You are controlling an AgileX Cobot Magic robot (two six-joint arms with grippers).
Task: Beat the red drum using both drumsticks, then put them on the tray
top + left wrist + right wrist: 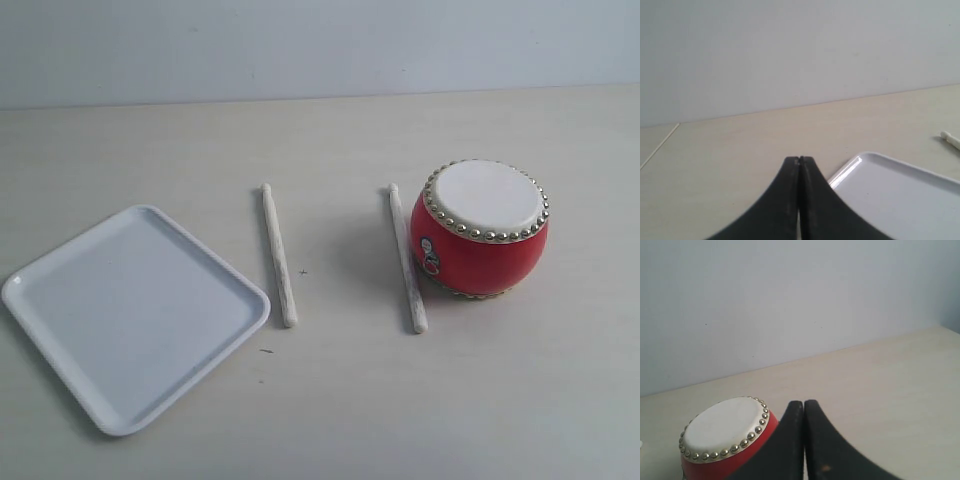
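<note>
The red drum (pixel 480 228) stands upright at the right of the table, its off-white skin ringed with silver studs; it also shows in the right wrist view as the red drum (pixel 722 435). Two off-white drumsticks lie flat on the table: one drumstick (pixel 278 255) between tray and drum, the other drumstick (pixel 407 258) close beside the drum's left side. The white tray (pixel 60 290) lies at the left. My left gripper (pixel 799 160) is shut and holds nothing, near a corner of the tray (pixel 860 160). My right gripper (pixel 804 403) is shut and holds nothing, beside the drum. Neither arm shows in the exterior view.
A pale wooden table (pixel 330 400) carries everything, with a plain light wall (pixel 320 45) behind it. A drumstick tip (pixel 950 140) shows at the edge of the left wrist view. Small dark specks (pixel 266 351) mark the table near the tray.
</note>
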